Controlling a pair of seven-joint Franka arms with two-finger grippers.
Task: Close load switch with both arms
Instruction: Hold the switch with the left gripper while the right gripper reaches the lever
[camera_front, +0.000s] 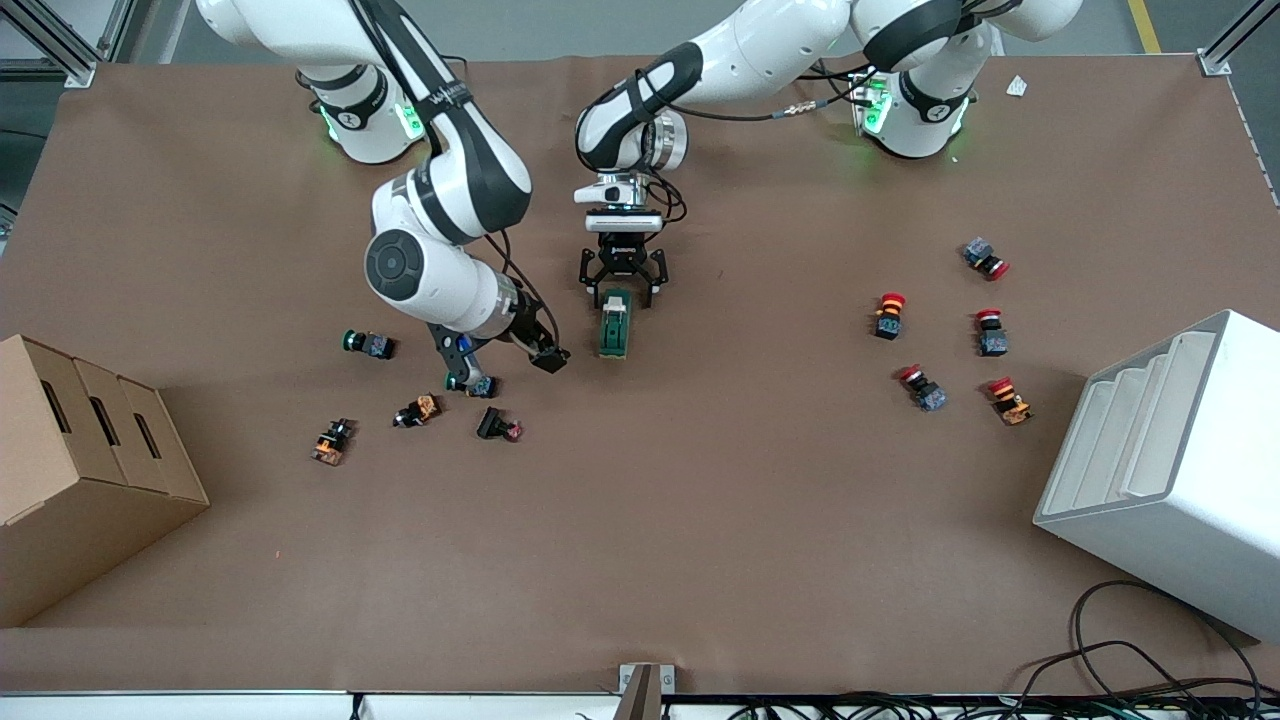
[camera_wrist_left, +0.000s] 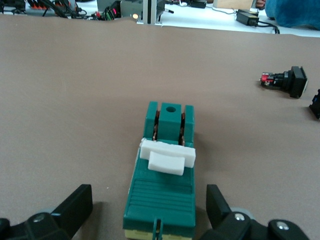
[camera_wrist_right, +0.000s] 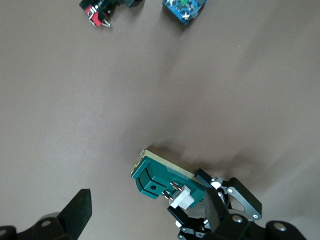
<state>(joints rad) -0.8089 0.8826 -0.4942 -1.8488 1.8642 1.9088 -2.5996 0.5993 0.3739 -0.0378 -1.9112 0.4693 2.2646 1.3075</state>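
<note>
The load switch (camera_front: 615, 325) is a dark-green block with a white lever (camera_wrist_left: 167, 157) and lies flat on the brown table. My left gripper (camera_front: 622, 290) is open and low over the end of the switch that lies farther from the front camera. Its fingers (camera_wrist_left: 75, 207) stand on either side of the block with gaps. My right gripper (camera_front: 500, 362) is open and empty, beside the switch toward the right arm's end. In the right wrist view the switch (camera_wrist_right: 160, 177) shows copper blades under the raised lever, with the left gripper (camera_wrist_right: 225, 200) at it.
Several push buttons lie near the right gripper, among them a green-capped one (camera_front: 368, 344) and a dark one (camera_front: 498, 427). Several red-capped buttons (camera_front: 888, 315) lie toward the left arm's end. A cardboard box (camera_front: 80, 470) and a white bin (camera_front: 1170, 460) stand at the table's ends.
</note>
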